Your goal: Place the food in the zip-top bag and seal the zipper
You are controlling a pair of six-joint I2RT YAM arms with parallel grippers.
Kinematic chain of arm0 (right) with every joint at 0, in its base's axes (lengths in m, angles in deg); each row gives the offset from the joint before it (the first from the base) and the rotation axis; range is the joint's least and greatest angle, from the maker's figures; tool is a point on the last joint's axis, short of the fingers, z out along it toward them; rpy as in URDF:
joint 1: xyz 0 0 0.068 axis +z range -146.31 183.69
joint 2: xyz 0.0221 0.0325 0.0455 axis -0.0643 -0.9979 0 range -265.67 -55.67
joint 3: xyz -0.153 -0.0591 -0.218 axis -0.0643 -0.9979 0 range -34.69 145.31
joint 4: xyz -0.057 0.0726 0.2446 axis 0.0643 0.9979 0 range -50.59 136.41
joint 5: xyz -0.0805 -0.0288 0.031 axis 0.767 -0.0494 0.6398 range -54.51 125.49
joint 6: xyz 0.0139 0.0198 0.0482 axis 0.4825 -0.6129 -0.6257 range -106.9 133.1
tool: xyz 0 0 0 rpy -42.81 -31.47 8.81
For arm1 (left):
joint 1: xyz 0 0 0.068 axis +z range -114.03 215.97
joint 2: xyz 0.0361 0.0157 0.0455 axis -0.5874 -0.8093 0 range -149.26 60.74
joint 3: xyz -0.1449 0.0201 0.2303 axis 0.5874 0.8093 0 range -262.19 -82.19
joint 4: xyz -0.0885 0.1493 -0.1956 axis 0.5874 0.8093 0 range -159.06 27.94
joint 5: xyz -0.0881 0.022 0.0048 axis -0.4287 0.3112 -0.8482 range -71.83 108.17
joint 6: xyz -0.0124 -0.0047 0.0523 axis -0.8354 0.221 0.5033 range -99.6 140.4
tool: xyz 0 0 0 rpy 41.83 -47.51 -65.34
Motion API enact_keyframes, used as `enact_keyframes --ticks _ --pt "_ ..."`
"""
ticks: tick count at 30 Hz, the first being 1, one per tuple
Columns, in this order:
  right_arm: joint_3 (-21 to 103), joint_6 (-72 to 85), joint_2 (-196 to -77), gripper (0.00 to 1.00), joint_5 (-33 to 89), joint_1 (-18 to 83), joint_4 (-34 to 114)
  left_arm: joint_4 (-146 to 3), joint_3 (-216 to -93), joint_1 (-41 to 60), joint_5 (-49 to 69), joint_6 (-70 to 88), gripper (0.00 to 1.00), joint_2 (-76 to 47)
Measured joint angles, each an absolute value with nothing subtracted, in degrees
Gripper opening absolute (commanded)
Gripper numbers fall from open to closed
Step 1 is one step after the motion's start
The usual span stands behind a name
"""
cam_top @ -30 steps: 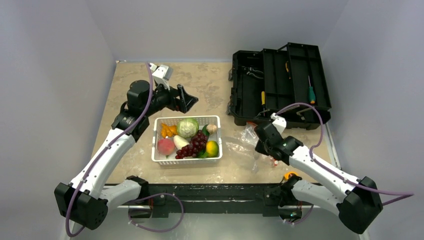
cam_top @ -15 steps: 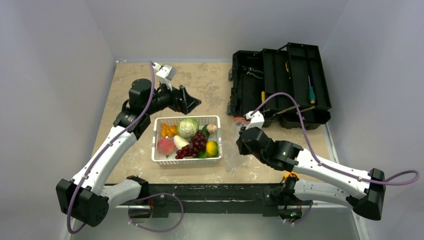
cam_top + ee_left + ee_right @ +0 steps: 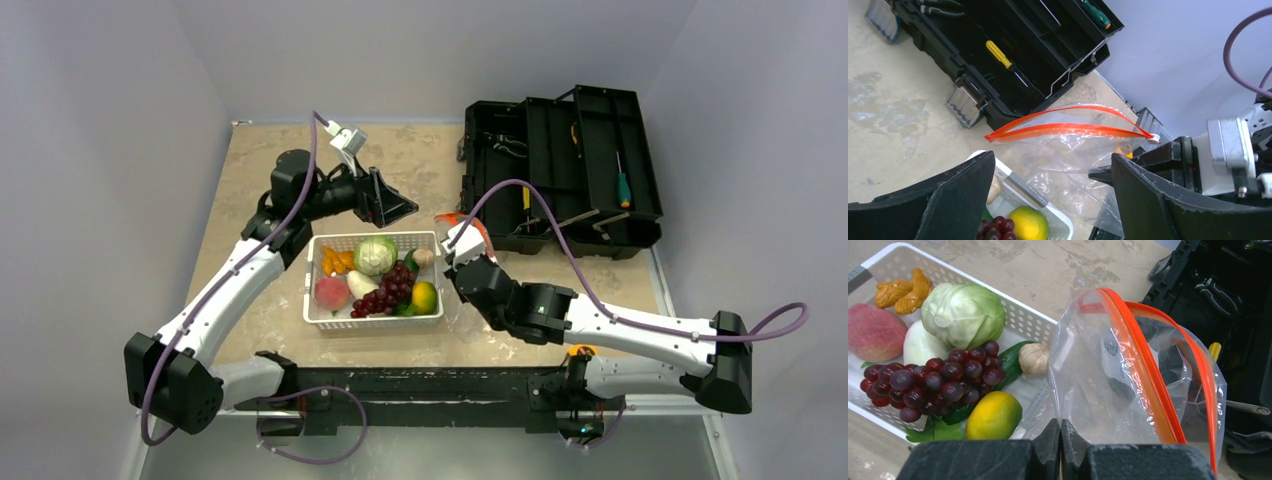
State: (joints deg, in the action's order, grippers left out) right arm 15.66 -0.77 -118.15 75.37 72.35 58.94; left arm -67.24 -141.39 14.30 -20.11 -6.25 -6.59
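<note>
My left gripper: jaws wide apart, above the far rim of the white slatted plastic basket. All assorted fruit and vegetables sit inside the basket. Just right of the basket, my right gripper is pinched onto the clear crinkly zip-top bag, whose orange-red zipper strip gapes apart.

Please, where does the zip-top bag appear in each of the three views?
Top external: zip-top bag right of centre, between white basket and black toolbox.
Left wrist: zip-top bag in the centre, mouth open.
Right wrist: zip-top bag fills the right half, pinched by the right hand.
Shared landmark: the yellow-green mango.
</note>
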Motion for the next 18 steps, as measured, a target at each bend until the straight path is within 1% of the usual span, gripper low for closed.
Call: enact_keyframes --ticks 5,10,11,13,18 --pt "11.87 4.39 -117.78 0.00 75.39 73.07 53.70 -66.82 -142.94 12.95 -20.35 -8.53 0.83 -9.85" --pt "8.66 7.67 -115.63 0.00 74.65 73.16 50.51 -66.36 -142.94 11.20 -19.41 -8.64 0.84 -10.07" --pt "8.22 8.24 -115.13 0.00 74.47 73.18 49.90 -66.36 -142.96 10.72 -19.04 -8.99 0.84 -10.24" --pt "7.63 9.20 -114.34 0.00 74.17 73.18 48.96 -66.10 -143.07 9.78 -18.08 -9.27 0.79 -10.83" --pt "7.52 11.17 -114.65 0.00 73.86 73.49 48.37 -60.83 -146.22 5.45 -12.59 -11.00 0.78 -15.10"
